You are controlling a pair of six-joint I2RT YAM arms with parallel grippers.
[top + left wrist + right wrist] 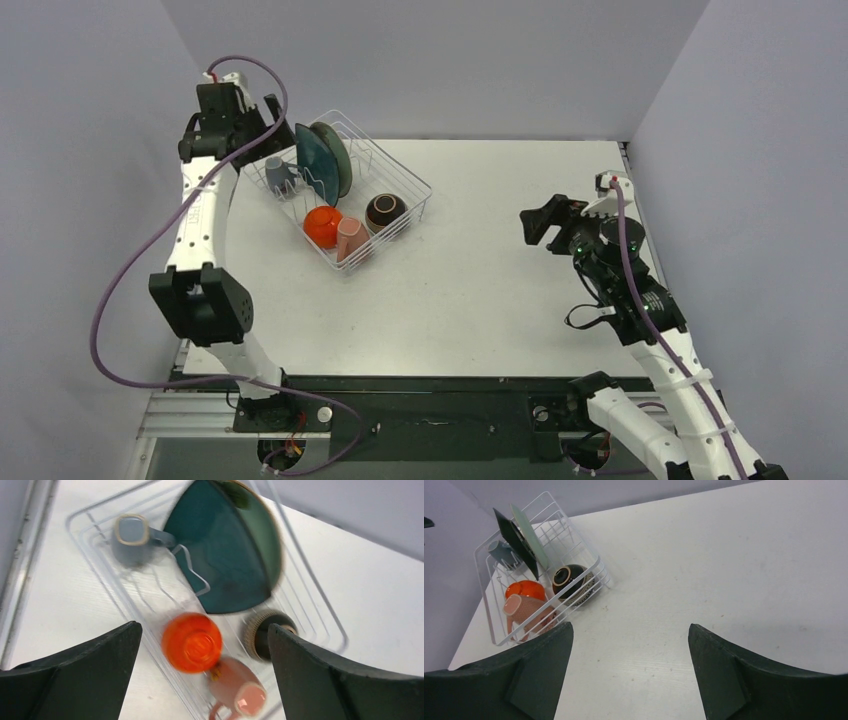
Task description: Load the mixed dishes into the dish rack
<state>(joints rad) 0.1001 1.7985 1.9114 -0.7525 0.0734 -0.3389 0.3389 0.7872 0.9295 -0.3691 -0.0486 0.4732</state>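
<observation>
Shows the left gripper spread wide and empty, with the rack right below its jaws, loaded with grey mug, dark plate, round plate, orange bowl, brown bowl and pink mug. Looks like hard, glazed, slippery, breakable ware, best taken by rim or handle. Shows the right gripper open and empty too, rack far ahead-left of its jaws.
</observation>
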